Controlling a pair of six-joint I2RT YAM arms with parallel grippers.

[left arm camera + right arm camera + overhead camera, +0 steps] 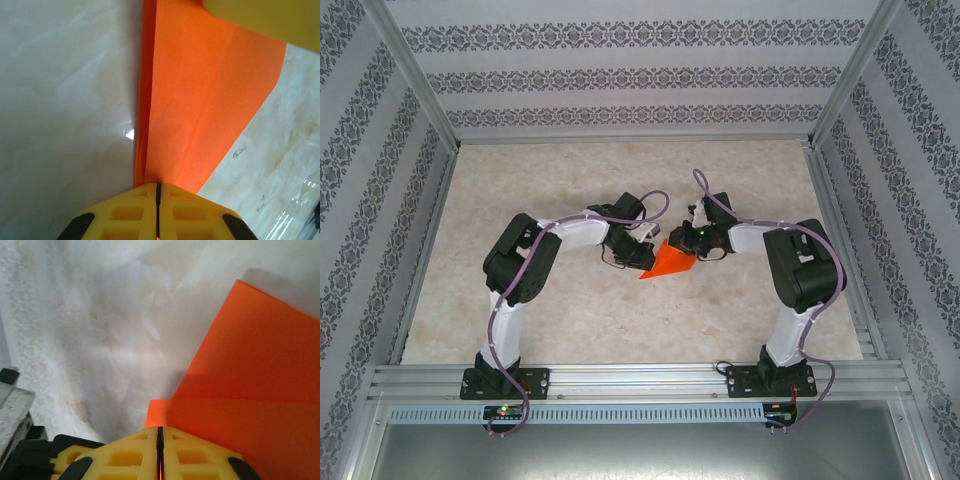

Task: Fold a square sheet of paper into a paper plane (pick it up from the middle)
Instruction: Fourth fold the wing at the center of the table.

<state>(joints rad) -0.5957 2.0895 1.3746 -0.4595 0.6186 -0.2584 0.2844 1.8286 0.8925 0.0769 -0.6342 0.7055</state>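
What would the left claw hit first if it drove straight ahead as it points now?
The orange paper the left claw is shut on, which runs straight ahead. Beyond that, a yellow finger of the right claw sits slightly right; depth unclear.

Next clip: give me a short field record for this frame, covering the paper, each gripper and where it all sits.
paper: orange paper, folded, layers overlapping
left: left gripper shut on the paper's edge
right: right gripper shut on the paper's edge
place: middle of the table, paper between the two grippers
lifted or resting: cannot tell
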